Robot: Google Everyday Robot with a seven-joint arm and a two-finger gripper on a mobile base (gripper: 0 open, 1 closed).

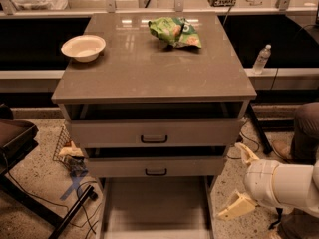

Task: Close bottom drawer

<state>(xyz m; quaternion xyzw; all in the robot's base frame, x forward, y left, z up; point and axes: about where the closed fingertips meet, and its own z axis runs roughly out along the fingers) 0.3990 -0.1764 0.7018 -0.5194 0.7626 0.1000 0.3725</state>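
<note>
The bottom drawer (155, 208) is pulled far out of the cabinet, a wide shallow pale grey tray reaching the lower edge of the view. Above it are two grey drawers with small black handles (154, 139), both slightly ajar. My gripper (240, 180) is low at the right, beside the open drawer's right side and apart from it. Its two cream fingers (237, 205) are spread apart and hold nothing.
A white bowl (83, 47) and a green chip bag (175, 32) lie on the cabinet top. A water bottle (261, 59) stands at the right. A dark chair (15, 138), cables and a small wire basket (69, 151) are on the floor at the left. A person's leg (304, 128) is at the right.
</note>
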